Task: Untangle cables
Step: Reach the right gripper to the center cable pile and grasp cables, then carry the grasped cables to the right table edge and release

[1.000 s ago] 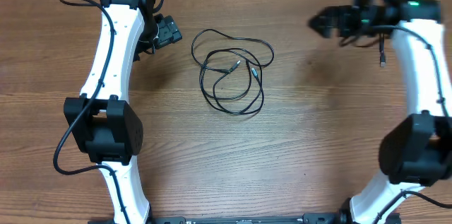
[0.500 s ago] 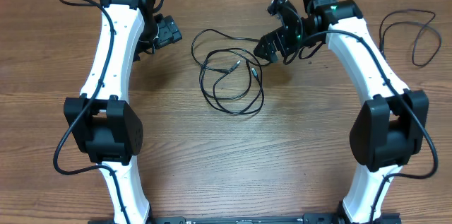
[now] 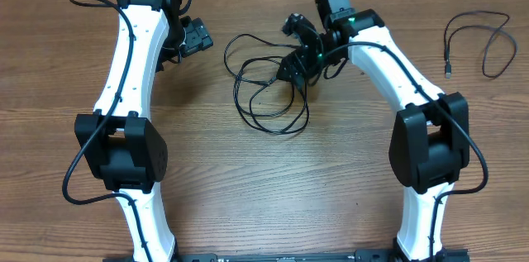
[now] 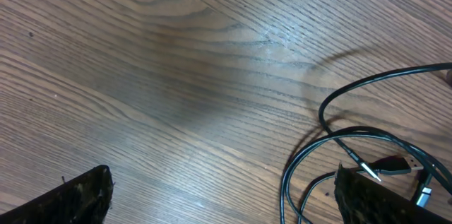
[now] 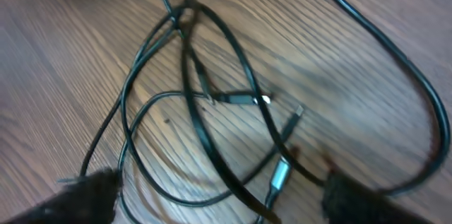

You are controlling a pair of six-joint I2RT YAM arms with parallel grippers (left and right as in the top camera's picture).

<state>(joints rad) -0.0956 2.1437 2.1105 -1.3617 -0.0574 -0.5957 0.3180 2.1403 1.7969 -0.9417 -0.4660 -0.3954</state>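
Several loose, glossy loops of thin black cables [image 3: 269, 101] lie at the middle of the grained wooden table [image 3: 331, 179], strands crossing around small silver-tipped plugs [image 5: 279, 174]. Over the tangle's far side hangs the right gripper [image 5: 222, 199], its fingers spread wide astride the strands and clasping nothing. Farther back on the left, the left gripper [image 4: 226, 196] gapes fully and is empty. One separate cord [image 3: 483, 39] curls in a slack loop by the far right edge.

The table [image 3: 273, 200] is brown wood-grain, smooth and matt. The cables [image 5: 196, 114] look like slick black plastic, with shiny metal plug tips [image 5: 280, 176].
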